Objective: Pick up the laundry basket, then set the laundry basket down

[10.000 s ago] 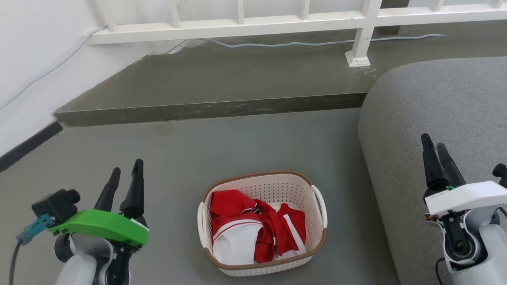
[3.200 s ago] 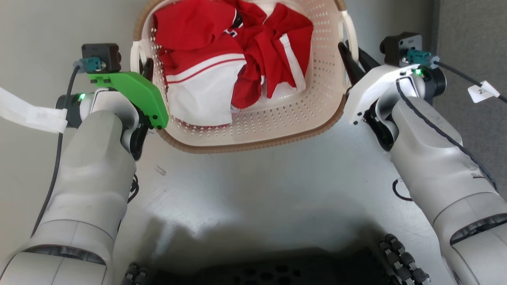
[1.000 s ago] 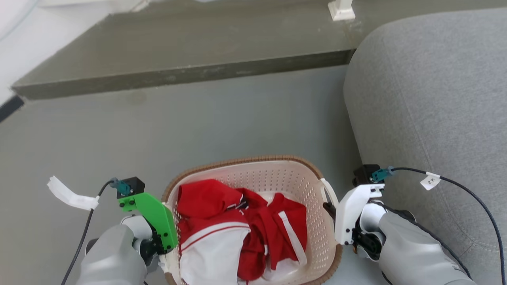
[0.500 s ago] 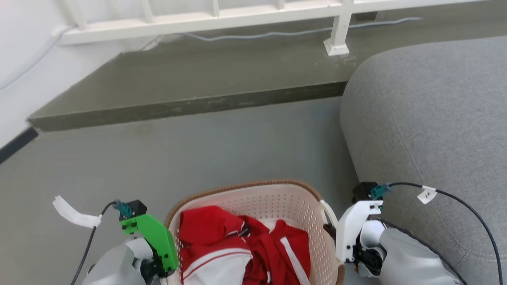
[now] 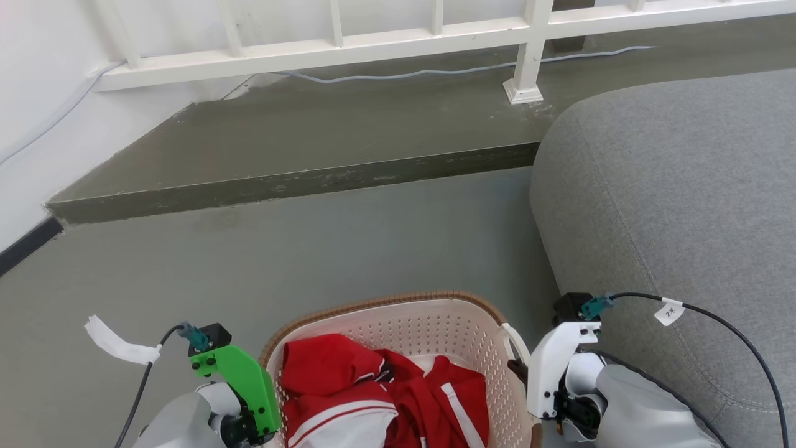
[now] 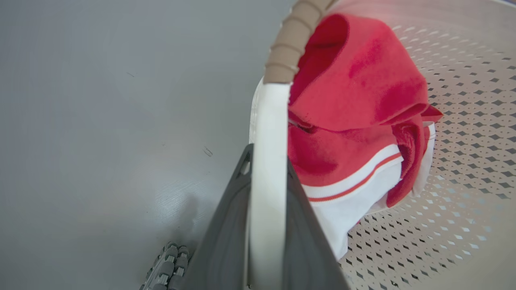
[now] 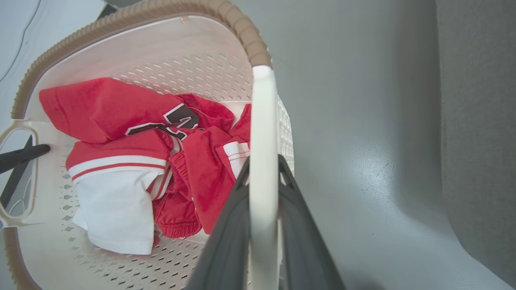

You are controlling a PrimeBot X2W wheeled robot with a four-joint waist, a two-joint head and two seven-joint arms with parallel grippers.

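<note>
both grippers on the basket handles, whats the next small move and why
Probably a short, even raise of both arms. The left gripper is shut on the left handle and the right gripper on the right handle, so the basket is held evenly; clothes lie inside and the sofa is close on the right, so straight up looks safest.

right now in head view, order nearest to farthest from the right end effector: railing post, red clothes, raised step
1. red clothes, in the laundry basket just left of the right end effector
2. raised step, ahead across the floor
3. railing post, farthest, on that step
</note>
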